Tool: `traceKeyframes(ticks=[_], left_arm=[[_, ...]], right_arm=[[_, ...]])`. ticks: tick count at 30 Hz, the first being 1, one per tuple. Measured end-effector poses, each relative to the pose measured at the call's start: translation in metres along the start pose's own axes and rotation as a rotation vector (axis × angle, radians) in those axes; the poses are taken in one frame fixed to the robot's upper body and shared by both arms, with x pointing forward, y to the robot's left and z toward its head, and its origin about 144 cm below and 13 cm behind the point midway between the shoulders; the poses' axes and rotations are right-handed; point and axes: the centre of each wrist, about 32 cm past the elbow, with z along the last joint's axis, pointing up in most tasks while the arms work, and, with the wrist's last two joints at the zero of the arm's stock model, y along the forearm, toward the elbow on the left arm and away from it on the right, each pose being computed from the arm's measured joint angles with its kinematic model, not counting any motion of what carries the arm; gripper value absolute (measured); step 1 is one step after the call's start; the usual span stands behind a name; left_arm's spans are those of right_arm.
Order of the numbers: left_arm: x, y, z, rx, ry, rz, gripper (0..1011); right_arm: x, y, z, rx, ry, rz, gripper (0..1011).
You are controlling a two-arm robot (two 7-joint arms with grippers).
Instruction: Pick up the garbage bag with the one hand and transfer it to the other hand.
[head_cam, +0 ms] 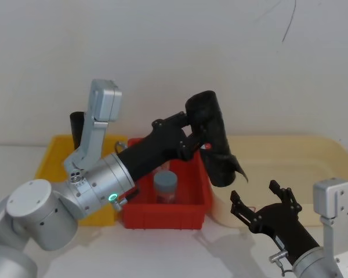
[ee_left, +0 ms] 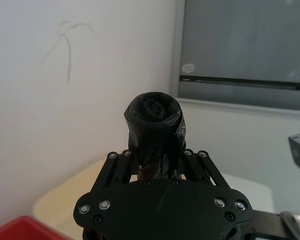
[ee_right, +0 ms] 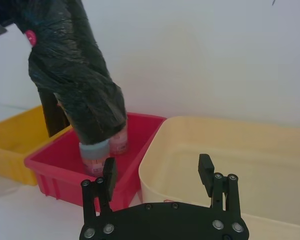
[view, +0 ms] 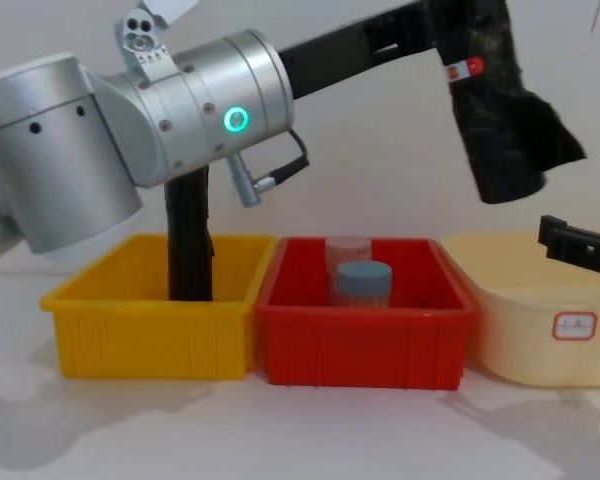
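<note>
**Hold.** Your left claw (head_cam: 198,138) is clamped on the tightly rolled black plastic garbage bag (head_cam: 217,156), close to its small red-and-white sticker (view: 464,68). The bag hangs in the air, tilted, over the join between the red plastic bin (view: 365,350) and the cream plastic tub (view: 540,330). Your right claw (ee_right: 157,170) waits below and in front with its fingers spread and nothing in them.

**Risks.**
- A loose flap of film (view: 555,135) sticks out at the roll's lower end. If you close on the flap alone, the bag will likely slip free and drop into a bin.
- If you grip too high, the two claws may collide.

**Room.**
- The lower half of the roll is bare and can be reached.
- The tub's rim sits just beside the right claw, and a blue-lidded jar (view: 363,283) stands in the red bin beneath.
- Above the bins the air is open.
</note>
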Motion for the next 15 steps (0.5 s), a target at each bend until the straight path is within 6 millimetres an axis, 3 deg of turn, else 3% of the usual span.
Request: traceKeyframes(ticks=[15], left_arm=[[0.0102,-0.0090,-0.0085,-0.047,0.123,-0.003,371]], right_arm=[[0.0000,0.0000,0.0000,0.000,0.000,0.000,1000]])
